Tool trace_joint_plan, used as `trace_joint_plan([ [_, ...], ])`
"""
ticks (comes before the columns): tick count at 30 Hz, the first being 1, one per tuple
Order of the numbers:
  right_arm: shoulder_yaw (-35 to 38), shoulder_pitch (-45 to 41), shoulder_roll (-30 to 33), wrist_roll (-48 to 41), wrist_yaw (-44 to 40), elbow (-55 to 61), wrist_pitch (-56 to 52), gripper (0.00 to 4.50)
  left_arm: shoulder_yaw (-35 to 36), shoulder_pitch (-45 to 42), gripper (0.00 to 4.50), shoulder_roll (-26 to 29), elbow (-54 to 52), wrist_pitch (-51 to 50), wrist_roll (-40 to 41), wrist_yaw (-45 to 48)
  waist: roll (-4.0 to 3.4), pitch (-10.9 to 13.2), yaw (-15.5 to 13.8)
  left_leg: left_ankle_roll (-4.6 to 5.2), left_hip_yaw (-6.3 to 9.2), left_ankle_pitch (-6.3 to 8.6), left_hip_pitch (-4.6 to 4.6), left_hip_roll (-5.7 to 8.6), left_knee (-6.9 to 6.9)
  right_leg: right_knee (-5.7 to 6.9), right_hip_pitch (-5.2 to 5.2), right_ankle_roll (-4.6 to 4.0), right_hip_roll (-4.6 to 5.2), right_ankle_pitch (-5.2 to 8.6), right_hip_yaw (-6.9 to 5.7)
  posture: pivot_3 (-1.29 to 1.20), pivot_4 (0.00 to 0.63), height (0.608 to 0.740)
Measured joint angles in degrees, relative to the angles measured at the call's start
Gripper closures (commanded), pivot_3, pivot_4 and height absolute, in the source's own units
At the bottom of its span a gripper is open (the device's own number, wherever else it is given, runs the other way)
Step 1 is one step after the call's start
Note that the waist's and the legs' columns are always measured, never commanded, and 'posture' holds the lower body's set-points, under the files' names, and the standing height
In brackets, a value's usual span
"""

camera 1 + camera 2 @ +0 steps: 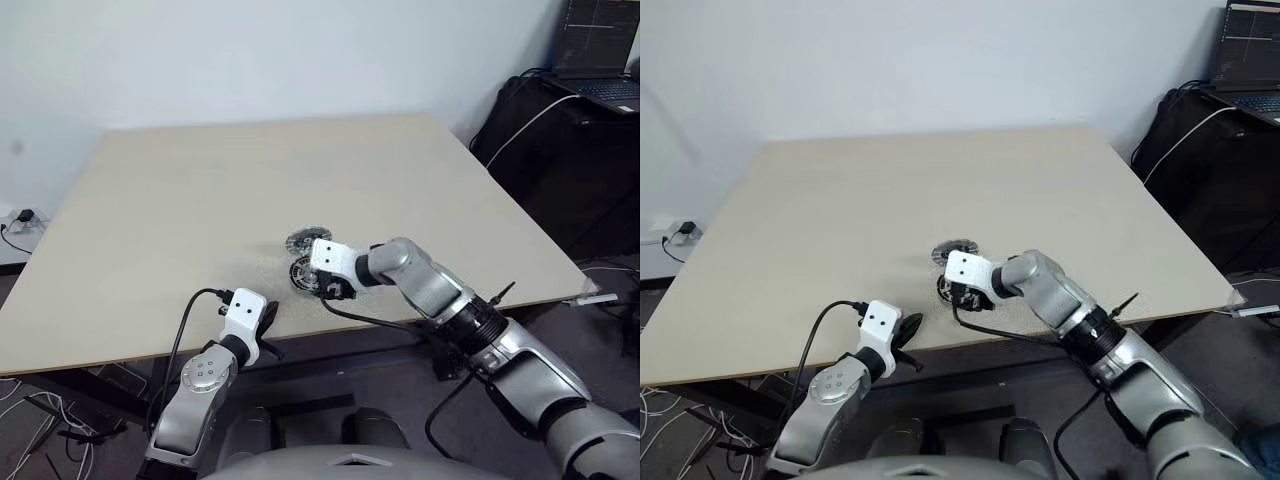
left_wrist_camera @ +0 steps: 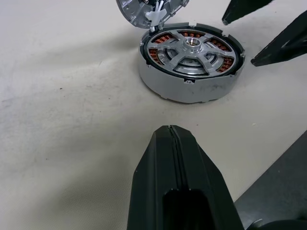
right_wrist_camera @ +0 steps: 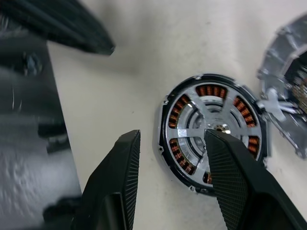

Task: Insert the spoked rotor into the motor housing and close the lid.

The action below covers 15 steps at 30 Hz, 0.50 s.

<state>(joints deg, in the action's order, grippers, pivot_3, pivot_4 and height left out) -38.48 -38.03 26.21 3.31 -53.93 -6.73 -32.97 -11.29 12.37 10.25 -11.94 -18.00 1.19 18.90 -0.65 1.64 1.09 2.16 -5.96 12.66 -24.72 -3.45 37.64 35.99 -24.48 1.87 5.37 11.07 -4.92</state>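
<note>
Directly beneath the parted right jaws sits the motor housing (image 3: 214, 134).

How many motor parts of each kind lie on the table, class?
Motor housing with copper windings: 1
Spoked rotor, seated in the housing: 1
Lid, beside the housing: 1
Total: 3

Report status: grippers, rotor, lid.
Left gripper shut, idle. Right gripper open above motor housing. Spoked rotor seated inside. Lid off, beside housing.
</note>
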Motion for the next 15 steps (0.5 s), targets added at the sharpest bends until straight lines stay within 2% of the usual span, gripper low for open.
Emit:
trace_joint_plan([
  [15,-2.06,-2.49,-3.36,5.52,-7.16,-11.61,6.85,2.24,0.25,1.15,4.50,-1.18,0.00,1.09,0.00,-1.41,0.00,0.00,-0.40,-0.01,-0.03,0.00,0.00,0.01,0.05,0.04,0.00,0.01,-0.02,-0.01,0.00,0.00,0.000,0.740],
])
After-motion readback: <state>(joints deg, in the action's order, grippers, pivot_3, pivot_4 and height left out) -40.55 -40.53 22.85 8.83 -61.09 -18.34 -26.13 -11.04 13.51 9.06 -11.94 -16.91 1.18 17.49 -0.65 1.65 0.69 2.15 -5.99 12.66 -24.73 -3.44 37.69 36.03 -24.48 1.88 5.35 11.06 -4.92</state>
